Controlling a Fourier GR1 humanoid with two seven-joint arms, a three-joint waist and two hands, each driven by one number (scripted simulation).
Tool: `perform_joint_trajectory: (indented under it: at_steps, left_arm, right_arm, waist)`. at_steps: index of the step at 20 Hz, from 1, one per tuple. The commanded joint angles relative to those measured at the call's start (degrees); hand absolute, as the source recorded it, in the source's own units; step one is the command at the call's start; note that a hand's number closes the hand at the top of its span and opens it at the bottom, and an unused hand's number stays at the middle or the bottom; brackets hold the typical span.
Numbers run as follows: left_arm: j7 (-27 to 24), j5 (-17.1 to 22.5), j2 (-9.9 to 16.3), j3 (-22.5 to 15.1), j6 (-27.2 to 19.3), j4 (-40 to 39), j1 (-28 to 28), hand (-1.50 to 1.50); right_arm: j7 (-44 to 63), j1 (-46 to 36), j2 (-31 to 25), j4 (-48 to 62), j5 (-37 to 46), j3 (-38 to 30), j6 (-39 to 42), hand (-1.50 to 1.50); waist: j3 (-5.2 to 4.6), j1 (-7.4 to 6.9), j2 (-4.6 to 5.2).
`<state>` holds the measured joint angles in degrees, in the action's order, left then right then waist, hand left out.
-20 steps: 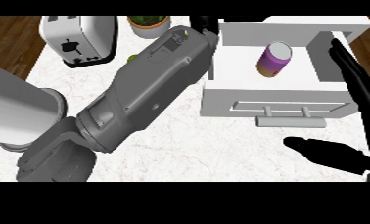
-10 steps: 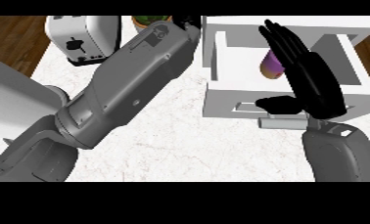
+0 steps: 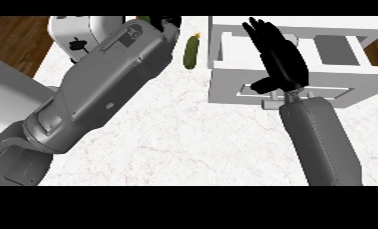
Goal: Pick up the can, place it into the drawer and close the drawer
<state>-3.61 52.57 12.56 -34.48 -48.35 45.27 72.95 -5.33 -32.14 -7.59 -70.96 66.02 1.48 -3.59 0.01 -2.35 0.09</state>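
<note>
- Nearest me, the right grey forearm (image 3: 321,138) now rises from the lower right across the white marbled surface (image 3: 184,138), where a second ago only a dark edge of it showed at the side.
- At its end the right robot hand (image 3: 280,63) lies flat over the white open-topped drawer (image 3: 229,80), fingers straight and together, pointing away from me, with nothing in it. It has swung in over the drawer within the last second.
- The drawer's pale bar handle (image 3: 255,89) sits just by the heel of that hand; I cannot tell whether they touch.
- The purple can with the pale lid, which stood in plain sight inside the drawer a second ago, is out of sight now. By my reckoning it is in there under the black palm, so the placing looks done and closing the drawer is what remains.
- The open flat hand suits a push on the drawer front better than a grasp; that is my reading only.
- On the left, the other grey forearm (image 3: 103,88) has shifted left to uncover more of the surface, reaching away to the far edge. The left robot hand (image 3: 168,21) is only a dark scrap there, and I cannot tell how its fingers stand.
- Further off, a green cucumber (image 3: 191,53) lies on the surface beside the drawer's left wall, newly uncovered.
- At the far left stands a white toaster (image 3: 81,35).
</note>
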Motion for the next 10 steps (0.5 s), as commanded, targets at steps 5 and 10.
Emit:
perform_joint_trajectory:
  at_steps: [5,10]
  left_arm:
    - [5.3,-2.1,6.8,0.7,0.5,7.1,-2.6,-1.5]
    - [5.4,-3.9,7.2,1.1,0.0,9.8,-5.2,-1.5]
  right_arm:
    - [-0.7,-7.9,1.0,23.0,6.4,-2.4,-14.9,-1.5]
    - [-2.2,-13.7,0.6,32.9,6.7,-5.4,-21.8,-1.5]
  waist:
    - [0.05,-0.41,0.31]
    - [0.07,-0.36,0.62]
